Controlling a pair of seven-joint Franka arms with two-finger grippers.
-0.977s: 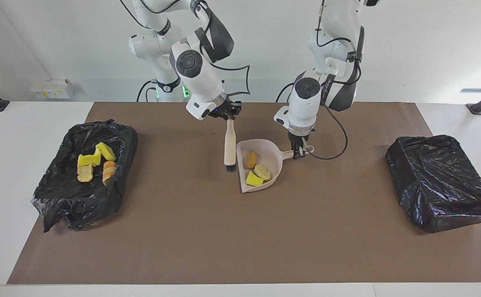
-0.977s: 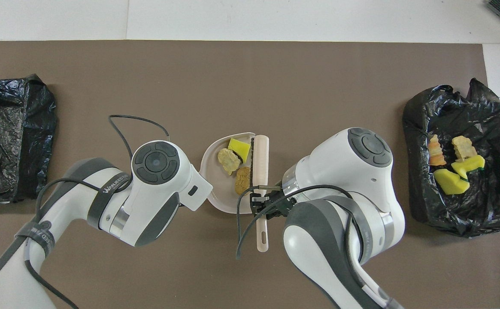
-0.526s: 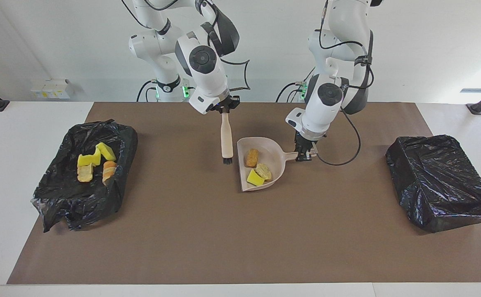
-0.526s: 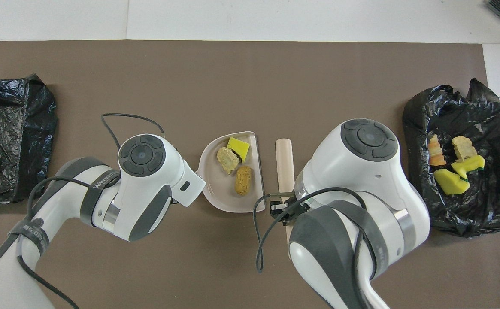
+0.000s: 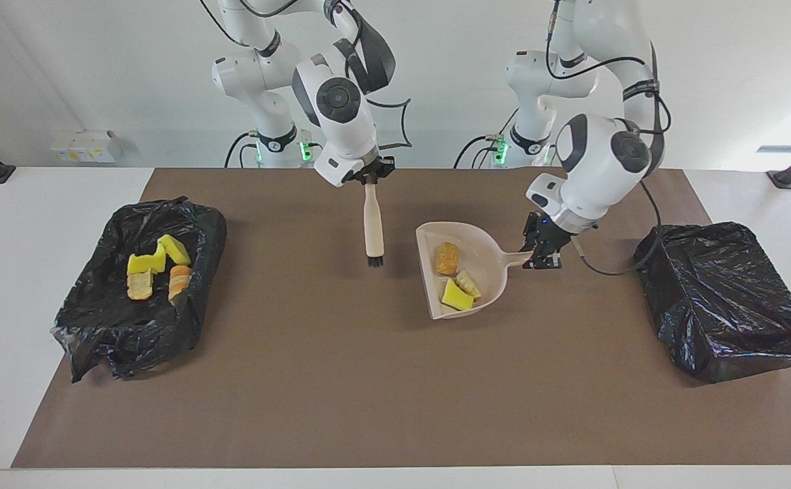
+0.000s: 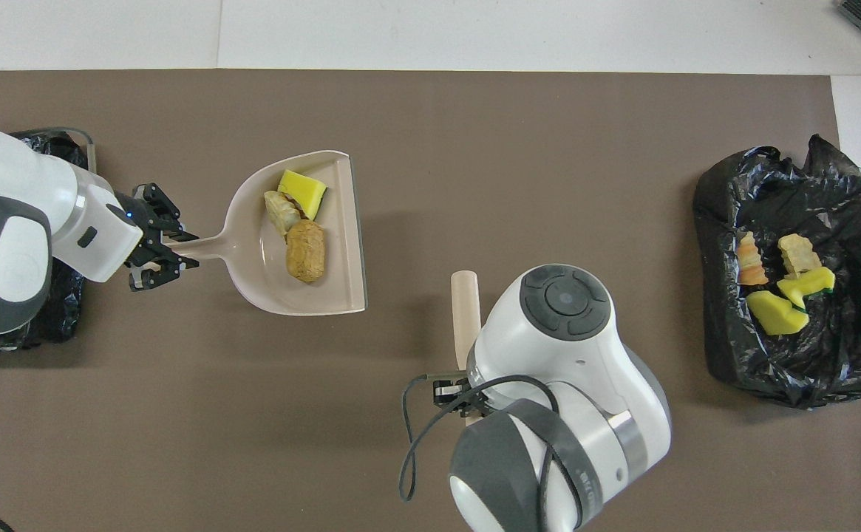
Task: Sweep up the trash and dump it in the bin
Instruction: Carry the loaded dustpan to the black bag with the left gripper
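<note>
Over the middle of the table, toward the left arm's end, we now carry the beige dustpan clear of the brown mat. Our left tool pinches the end of its handle, and the pan hangs level with three pieces of trash still in it: an orange-brown oval, a pale crumbly lump and a yellow wedge. A second ago that pan sat at the table's centre with the brush against its open mouth; since then we have lifted it and swung it toward the closed black bag at the left arm's end. Our right tool, pressed together on the brush handle, has drawn back and holds the brush roughly level, bristles down, well above the mat, still moving.

Four more chunks already lie in the open black-lined bin at the right arm's end. We judge sweeping done and dumping begun. Oddly, the pan heads away from the bin that holds the earlier load, so its destination remains unclear.
</note>
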